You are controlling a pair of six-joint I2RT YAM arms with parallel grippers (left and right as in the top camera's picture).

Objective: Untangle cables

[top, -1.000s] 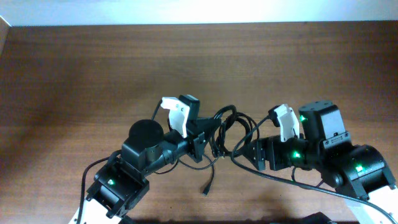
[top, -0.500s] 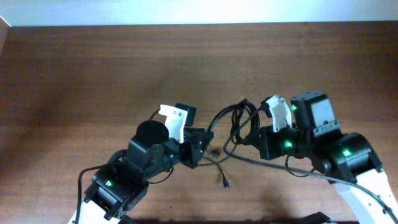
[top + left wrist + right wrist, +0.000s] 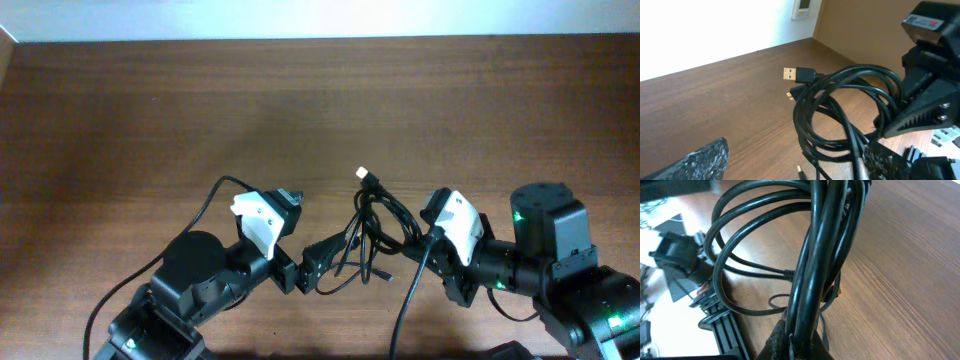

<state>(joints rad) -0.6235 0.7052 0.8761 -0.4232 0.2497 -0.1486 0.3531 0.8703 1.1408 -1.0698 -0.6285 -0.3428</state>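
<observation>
The right gripper (image 3: pixel 799 332) pinched the looped black cables (image 3: pixel 378 222) (a USB plug (image 3: pixel 365 177) sticking out), the left gripper (image 3: pixel 303 268) spread just beside them.

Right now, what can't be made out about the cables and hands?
- Count of thin black cables: strands overlap in every view.
- Right hand fingertips: right wrist view, buried behind the cables.
- Small plug tip: left wrist view, cut by bottom edge.

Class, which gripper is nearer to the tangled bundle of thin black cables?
Right. The right gripper is shut on the tangled bundle of thin black cables, holding its right side. The left gripper is open at the bundle's left edge, gripping nothing.
</observation>
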